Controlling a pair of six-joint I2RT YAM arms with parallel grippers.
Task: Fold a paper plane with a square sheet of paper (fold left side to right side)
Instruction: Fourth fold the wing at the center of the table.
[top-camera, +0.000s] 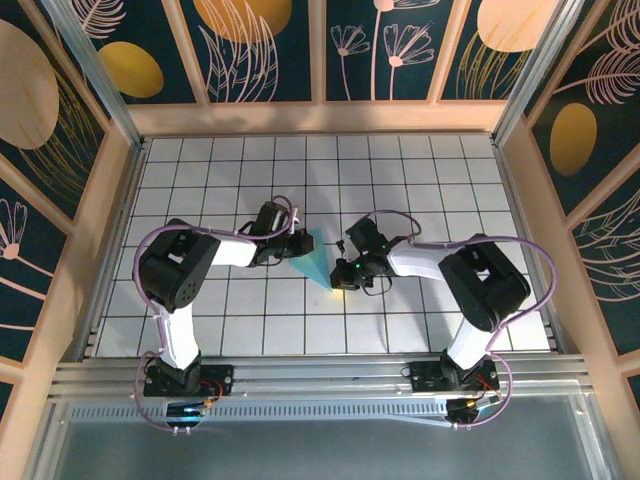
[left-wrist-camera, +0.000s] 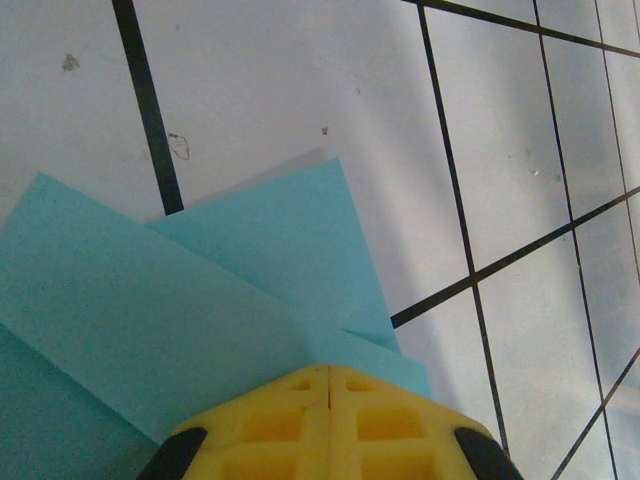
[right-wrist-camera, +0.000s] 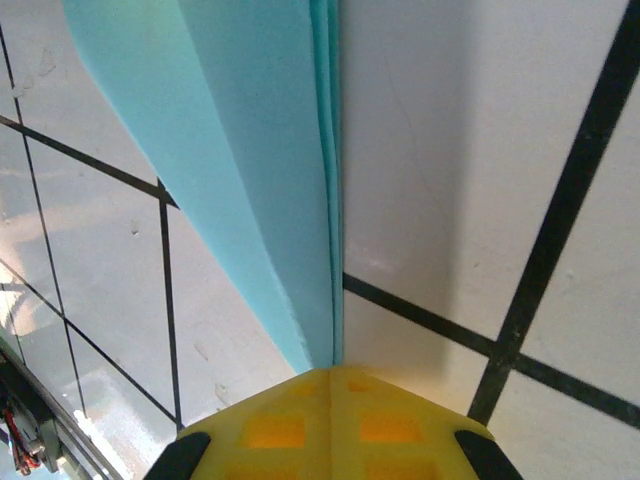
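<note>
The paper plane (top-camera: 314, 262), a slim wedge of light teal paper, lies near the middle of the white tiled table (top-camera: 230, 170), its broad end toward the far side and its point toward the near edge, between the two grippers. The left gripper (top-camera: 298, 243) sits at the wedge's broad end; in the left wrist view its yellow fingers (left-wrist-camera: 290, 425) are pressed together along a thin seam, and the overlapping teal layers (left-wrist-camera: 200, 300) pass beneath them, though it is not clear whether any paper is pinched. The right gripper (top-camera: 347, 273) is at the pointed end; in the right wrist view its yellow fingers (right-wrist-camera: 280, 430) are likewise closed, and the stacked folded edge of the paper (right-wrist-camera: 260, 150) narrows straight into their seam, so it looks clamped on the tip. The paper is plain on every face that shows. Dark grout lines (right-wrist-camera: 560, 230) cross the tiles, some of them scuffed and speckled. Panels printed with pale flowers and gold ovals (top-camera: 250, 40) wall in the table.
</note>
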